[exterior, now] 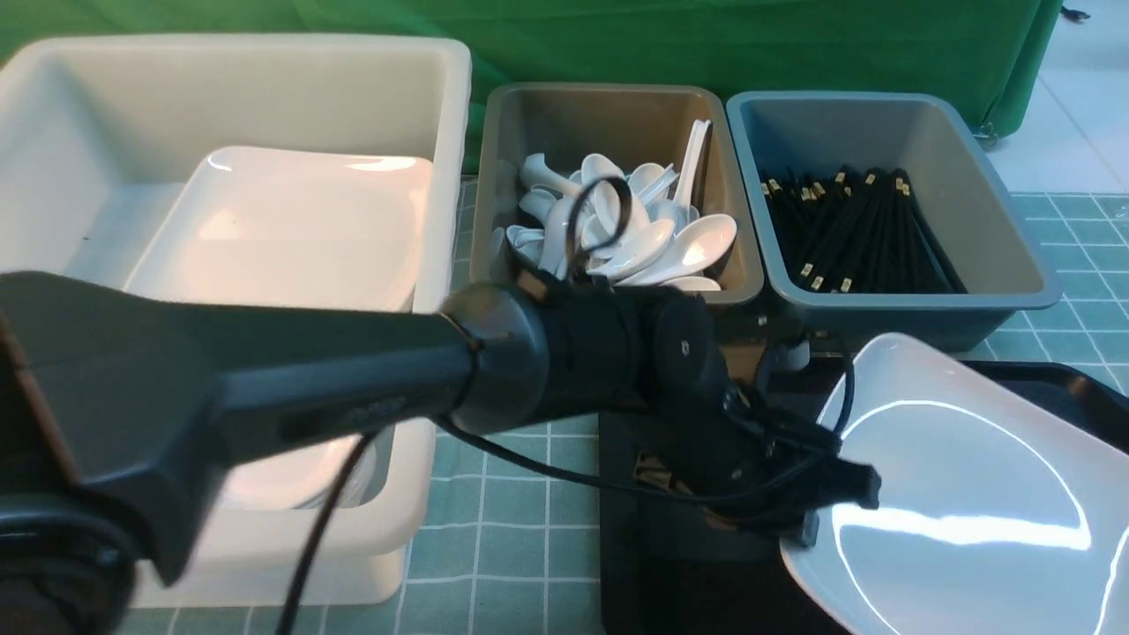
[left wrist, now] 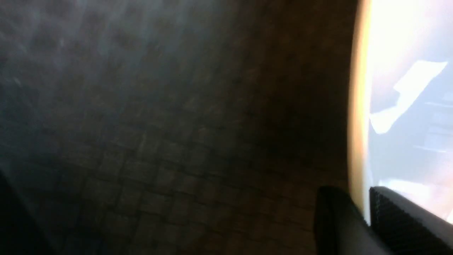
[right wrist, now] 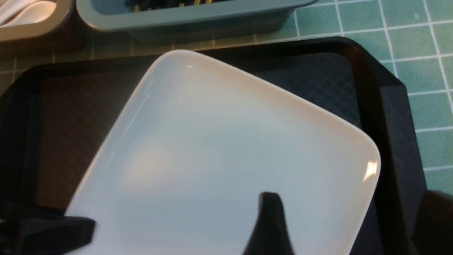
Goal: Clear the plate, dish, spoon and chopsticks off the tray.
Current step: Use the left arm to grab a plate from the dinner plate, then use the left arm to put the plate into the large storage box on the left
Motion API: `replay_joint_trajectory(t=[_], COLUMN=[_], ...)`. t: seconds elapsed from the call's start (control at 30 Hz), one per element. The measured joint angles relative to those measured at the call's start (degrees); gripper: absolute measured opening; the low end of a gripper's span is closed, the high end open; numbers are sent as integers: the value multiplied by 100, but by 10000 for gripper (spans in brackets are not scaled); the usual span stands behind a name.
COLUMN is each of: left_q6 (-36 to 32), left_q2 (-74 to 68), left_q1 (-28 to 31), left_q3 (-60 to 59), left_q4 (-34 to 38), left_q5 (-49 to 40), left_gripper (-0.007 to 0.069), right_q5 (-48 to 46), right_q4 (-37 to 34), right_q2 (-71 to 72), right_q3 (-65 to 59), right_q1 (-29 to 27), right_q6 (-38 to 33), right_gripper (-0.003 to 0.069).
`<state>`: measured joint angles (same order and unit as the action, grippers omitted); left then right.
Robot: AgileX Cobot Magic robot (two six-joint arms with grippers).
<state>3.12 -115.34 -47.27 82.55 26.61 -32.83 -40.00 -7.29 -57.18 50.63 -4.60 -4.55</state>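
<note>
Green mat (exterior: 494, 529): left gripper (exterior: 838, 504), clamping the plate (exterior: 970, 476), screens the tray (exterior: 1072, 388).

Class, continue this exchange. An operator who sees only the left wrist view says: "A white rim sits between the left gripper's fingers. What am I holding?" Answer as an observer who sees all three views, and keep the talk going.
Observer: The left gripper is shut on the left edge of a large white square plate.
Operator: Where would such a thing go?
Observer: A cream tub on the robot's left holds white plates like it.
Operator: And the other arm?
Observer: The right gripper is open, with one finger above the plate.
</note>
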Motion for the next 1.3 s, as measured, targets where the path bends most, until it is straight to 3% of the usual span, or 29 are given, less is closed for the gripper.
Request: replay_joint_trajectory(t=[1.3], left_q6=[-119], left_q2=[1116], left_q1=[659], left_q3=[519], left_q4=[-1008], left_q5=[-1480], left_gripper=[22], right_q5=[23], right_q4=[3], right_q2=[0], right_q3=[0], right_q1=[0], right_q6=[0], right_gripper=[534])
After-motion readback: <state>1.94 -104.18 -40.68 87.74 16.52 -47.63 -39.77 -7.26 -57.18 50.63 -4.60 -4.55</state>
